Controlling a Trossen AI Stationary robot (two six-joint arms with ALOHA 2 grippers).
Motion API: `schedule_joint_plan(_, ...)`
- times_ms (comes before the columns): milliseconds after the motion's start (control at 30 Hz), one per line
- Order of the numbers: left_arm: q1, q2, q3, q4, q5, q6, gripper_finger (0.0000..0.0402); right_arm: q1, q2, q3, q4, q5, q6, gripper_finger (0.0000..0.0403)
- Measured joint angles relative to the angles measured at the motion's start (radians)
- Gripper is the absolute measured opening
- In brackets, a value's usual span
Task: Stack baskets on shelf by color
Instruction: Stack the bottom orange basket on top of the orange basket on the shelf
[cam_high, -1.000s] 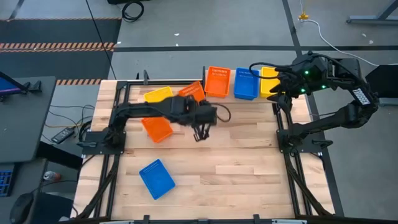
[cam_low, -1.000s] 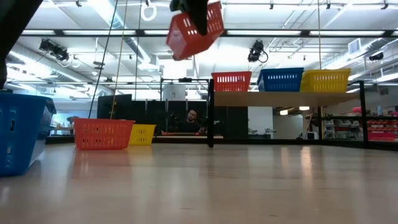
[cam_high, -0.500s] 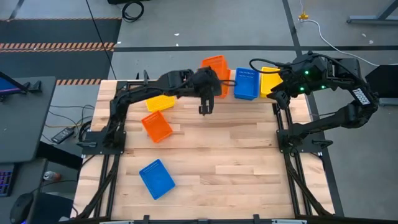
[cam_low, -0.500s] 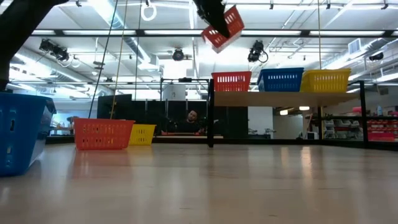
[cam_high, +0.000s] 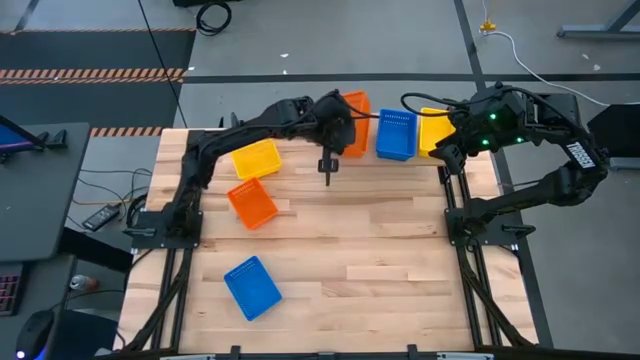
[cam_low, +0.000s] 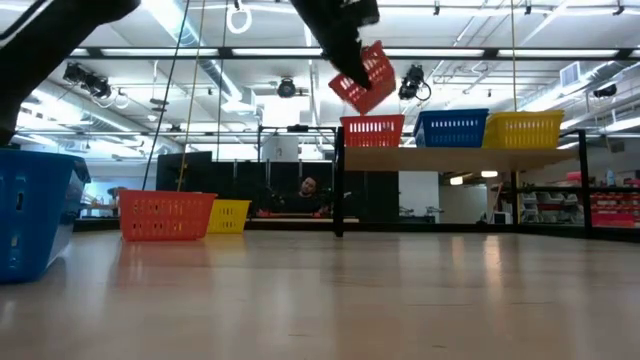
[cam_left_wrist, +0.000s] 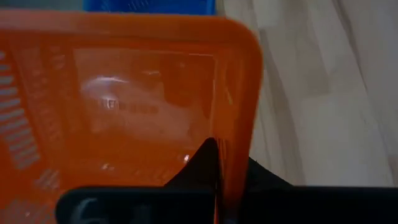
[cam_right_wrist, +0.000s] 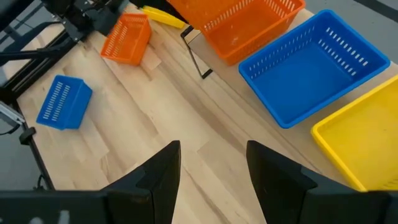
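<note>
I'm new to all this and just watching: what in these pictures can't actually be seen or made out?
- Orange basket on the shelf: high view, mostly covered by the left arm and the carried basket.
- Left gripper: left wrist view, the basket wall hides a little of the jaws.
- Yellow basket: right wrist view, cut off by the edge.

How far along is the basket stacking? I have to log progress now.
Done: one orange basket, one blue basket and one yellow basket sit on the shelf. In hand: the left gripper holds a tilted second orange basket above the shelved orange one. Left: an orange basket, a yellow basket and a blue basket on the table. The right gripper waits open near the shelf.
</note>
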Motion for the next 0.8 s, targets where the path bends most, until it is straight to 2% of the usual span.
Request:
schedule_joint_plan(167, 0.002, 0.030, 0.000, -0.009, -0.007, 0.003, 0.0011, 0.000, 0.000, 0.000, 0.000, -0.001, 0.001, 0.0190)
schedule_joint_plan(367, -0.003, 0.055, -0.001, 0.033, -0.023, 0.023, 0.0037, 0.000, 0.000, 0.000, 0.000, -0.001, 0.000, 0.0190)
schedule_joint_plan(800, -0.006, 0.057, -0.001, 0.012, -0.067, 0.000, 0.0070, 0.000, 0.000, 0.000, 0.000, -0.028, -0.002, 0.0190)
